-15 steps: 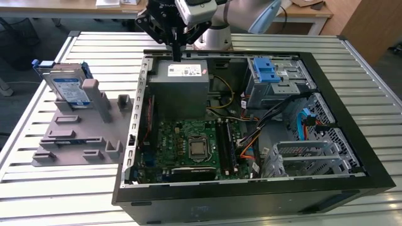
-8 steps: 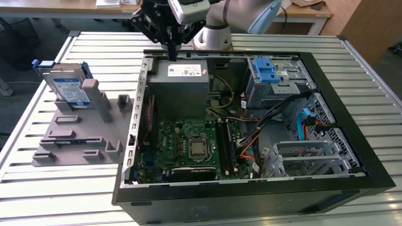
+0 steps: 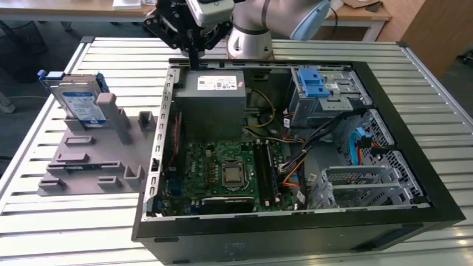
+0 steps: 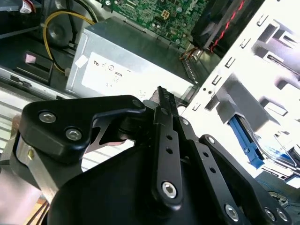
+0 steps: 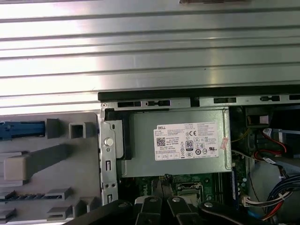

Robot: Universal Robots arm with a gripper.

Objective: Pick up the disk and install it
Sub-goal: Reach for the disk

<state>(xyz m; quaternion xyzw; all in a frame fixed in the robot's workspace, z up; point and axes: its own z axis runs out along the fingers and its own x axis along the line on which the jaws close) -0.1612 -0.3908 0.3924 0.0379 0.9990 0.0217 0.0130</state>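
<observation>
The disk (image 3: 78, 101), a silver drive with a white-and-blue label in a blue carrier, stands upright in a grey fixture (image 3: 88, 166) at the exterior view's left, outside the computer case. Its blue carrier edge (image 5: 21, 130) also shows in the first wrist view. My gripper (image 3: 194, 61) hangs above the back wall of the case, over the grey power-supply box (image 3: 214, 102), well apart from the disk. Its black fingers (image 4: 161, 101) are pressed together with nothing between them.
The open black computer case (image 3: 414, 166) lies on a slatted metal table (image 3: 111, 55). Inside are a motherboard (image 3: 221, 172), cable bundles and a metal drive cage with blue latches (image 3: 316, 83). The grey fixture has several slots and posts.
</observation>
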